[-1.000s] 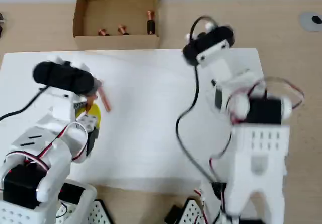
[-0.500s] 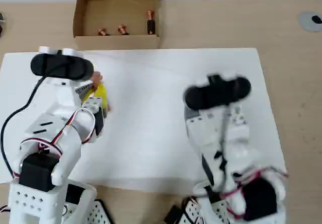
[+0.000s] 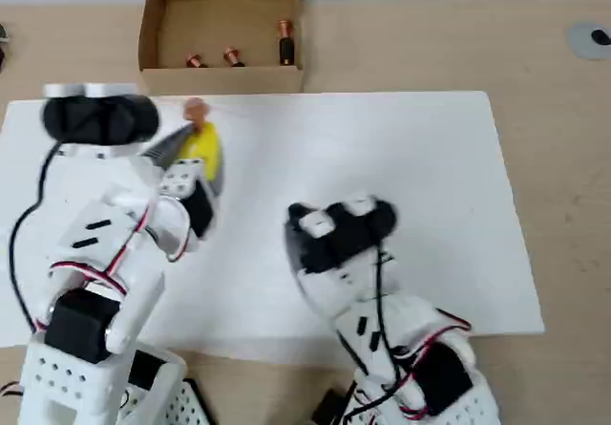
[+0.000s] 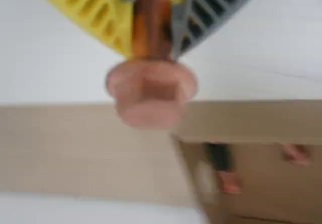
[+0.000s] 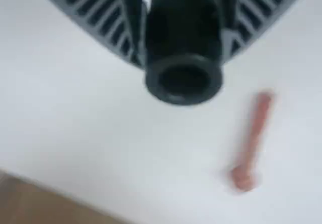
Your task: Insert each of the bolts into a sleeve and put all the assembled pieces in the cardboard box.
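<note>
One bolt [image 4: 151,90] gripped by left claw [image 4: 151,32] just short of cardboard box [image 3: 221,79]; black sleeve [image 5: 183,78] clamped in right claw [image 5: 183,27] (farther off).

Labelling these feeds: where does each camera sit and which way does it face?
High view: overhead, looking down on both arms, mat, box.
Left wrist view: left arm, past left hand gripping held bolt toward box.
Right wrist view: right arm, past right hand gripping sleeve onto loose bolt.
High, left wrist share held bolt, box.
</note>
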Robot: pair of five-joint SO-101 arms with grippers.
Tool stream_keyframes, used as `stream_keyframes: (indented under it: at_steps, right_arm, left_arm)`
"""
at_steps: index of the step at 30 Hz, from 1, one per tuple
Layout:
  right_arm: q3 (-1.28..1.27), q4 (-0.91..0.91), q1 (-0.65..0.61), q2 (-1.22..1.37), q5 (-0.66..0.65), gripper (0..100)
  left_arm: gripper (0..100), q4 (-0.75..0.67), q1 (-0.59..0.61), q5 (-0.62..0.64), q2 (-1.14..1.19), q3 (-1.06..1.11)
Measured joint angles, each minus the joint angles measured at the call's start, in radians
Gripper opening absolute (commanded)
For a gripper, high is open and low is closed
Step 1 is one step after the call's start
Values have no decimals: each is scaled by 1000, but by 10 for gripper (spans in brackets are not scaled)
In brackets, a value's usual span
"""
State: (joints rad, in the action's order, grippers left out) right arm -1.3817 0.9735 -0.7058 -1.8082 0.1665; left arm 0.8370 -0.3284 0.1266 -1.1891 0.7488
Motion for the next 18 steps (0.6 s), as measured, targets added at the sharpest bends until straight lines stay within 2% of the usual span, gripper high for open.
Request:
stream_keyframes:
  at_steps: [6, 18]
  right_arm:
    - [-35, -26, -71, 0, 0, 12]
    - [-41, -89, -72, 0, 0, 12]
  left_arm:
    - [10, 0, -161, 0, 0, 0]
    - [10, 107, -170, 0, -2, 0]
